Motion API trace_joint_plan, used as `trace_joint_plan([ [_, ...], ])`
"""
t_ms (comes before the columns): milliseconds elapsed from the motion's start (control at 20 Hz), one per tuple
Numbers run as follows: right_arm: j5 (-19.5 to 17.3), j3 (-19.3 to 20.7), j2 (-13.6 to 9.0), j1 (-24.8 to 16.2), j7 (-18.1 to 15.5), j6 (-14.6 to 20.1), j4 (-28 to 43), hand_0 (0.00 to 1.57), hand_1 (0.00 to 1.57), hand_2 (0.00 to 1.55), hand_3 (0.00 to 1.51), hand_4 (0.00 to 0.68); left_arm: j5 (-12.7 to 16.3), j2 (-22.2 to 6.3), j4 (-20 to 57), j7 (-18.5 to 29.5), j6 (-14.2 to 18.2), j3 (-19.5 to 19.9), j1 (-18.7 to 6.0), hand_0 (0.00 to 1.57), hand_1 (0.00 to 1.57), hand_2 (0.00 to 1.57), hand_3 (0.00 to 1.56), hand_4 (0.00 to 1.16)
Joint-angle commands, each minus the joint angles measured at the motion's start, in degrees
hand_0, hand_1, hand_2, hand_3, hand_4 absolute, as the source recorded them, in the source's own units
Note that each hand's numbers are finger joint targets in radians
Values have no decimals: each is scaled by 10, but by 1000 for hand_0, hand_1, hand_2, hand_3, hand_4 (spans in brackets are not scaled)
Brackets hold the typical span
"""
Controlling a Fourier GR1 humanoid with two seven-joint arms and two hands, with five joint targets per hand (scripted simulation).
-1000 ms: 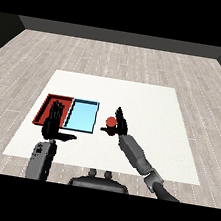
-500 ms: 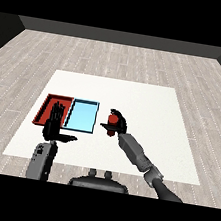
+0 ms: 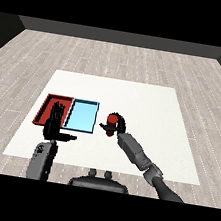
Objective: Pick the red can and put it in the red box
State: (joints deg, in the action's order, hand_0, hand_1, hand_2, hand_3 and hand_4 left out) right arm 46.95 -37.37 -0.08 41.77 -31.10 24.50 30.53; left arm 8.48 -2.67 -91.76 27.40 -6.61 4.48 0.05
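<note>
The red can [image 3: 112, 119] stands just right of the light blue tray [image 3: 81, 116], with my right hand [image 3: 118, 126] curled round it. The red tray [image 3: 48, 106] lies at the left, next to the blue one. My left hand [image 3: 54, 125] is raised with straight fingers over the red tray's near right corner, thumb pointing right, holding nothing. Whether the can rests on the table or is lifted off it I cannot tell.
The white table [image 3: 147, 113] stretches wide to the right and behind the trays. Its near edge runs just below my forearms. Wooden floor [image 3: 116, 57] surrounds it.
My right hand has closed its fingers round the red can and shifted slightly left with it. The left hand has stayed in place.
</note>
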Motion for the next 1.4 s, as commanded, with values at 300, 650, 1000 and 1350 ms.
trace_joint_plan([
  [300,19,-41,1,9,17,32,-6,1548,1548,1475,1411,558,-9,9,-76,-41,15,-23,40,0,0,0,0,0],
  [650,-44,18,-11,29,18,62,64,1544,1544,1468,1381,586,14,-6,-2,-12,-14,1,0,0,0,0,0,0],
  [1000,-109,22,-56,-34,42,98,214,1515,1515,1460,1383,608,-35,11,-33,-37,31,-29,-1,0,0,0,0,0],
  [1350,-137,26,-112,-81,61,136,414,1485,1485,1441,1398,631,-33,23,-71,-94,11,-85,-7,0,0,0,0,0],
])
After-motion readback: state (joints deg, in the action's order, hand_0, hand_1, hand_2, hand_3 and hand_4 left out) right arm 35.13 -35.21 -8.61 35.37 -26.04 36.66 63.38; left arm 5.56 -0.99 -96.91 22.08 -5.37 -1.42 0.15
